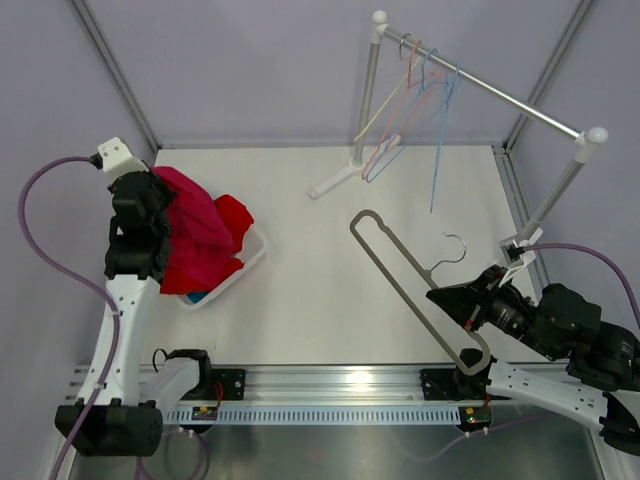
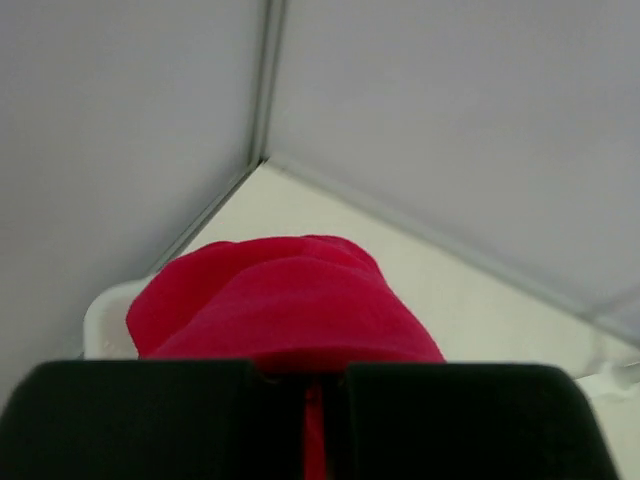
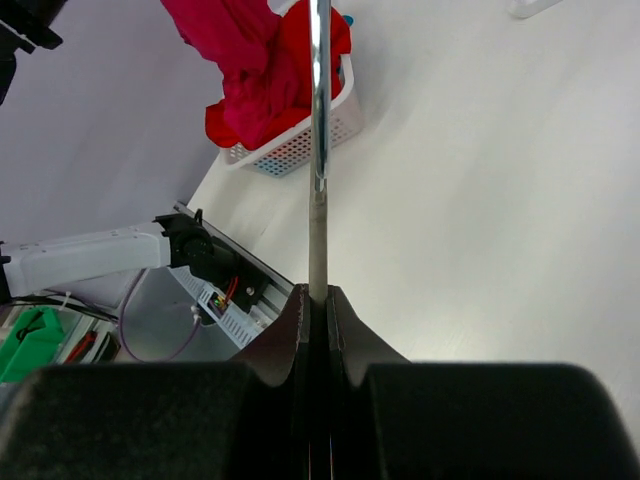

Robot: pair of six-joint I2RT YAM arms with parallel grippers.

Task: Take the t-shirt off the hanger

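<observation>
The crimson t-shirt (image 1: 188, 212) hangs bunched from my left gripper (image 1: 158, 205) over the white basket (image 1: 250, 262). In the left wrist view the cloth (image 2: 285, 305) fills the gap between the black fingers (image 2: 150, 420) of that gripper (image 2: 314, 410), which is shut on it. The grey-brown hanger (image 1: 366, 214) is bare and lies slantwise at the right, its silver hook (image 1: 464, 247) pointing away. My right gripper (image 1: 435, 294) is shut on it where the hook joins. In the right wrist view the hanger (image 3: 318, 230) runs straight up out of the closed gripper (image 3: 318, 300). The t-shirt (image 3: 225, 40) also shows there.
A scarlet garment (image 1: 236, 218) and a bit of teal cloth (image 1: 195, 296) lie in the basket, which also shows in the right wrist view (image 3: 320, 130). A white rack (image 1: 480, 85) with thin pink and blue hangers (image 1: 440, 110) stands at the back right. Frame posts line the walls.
</observation>
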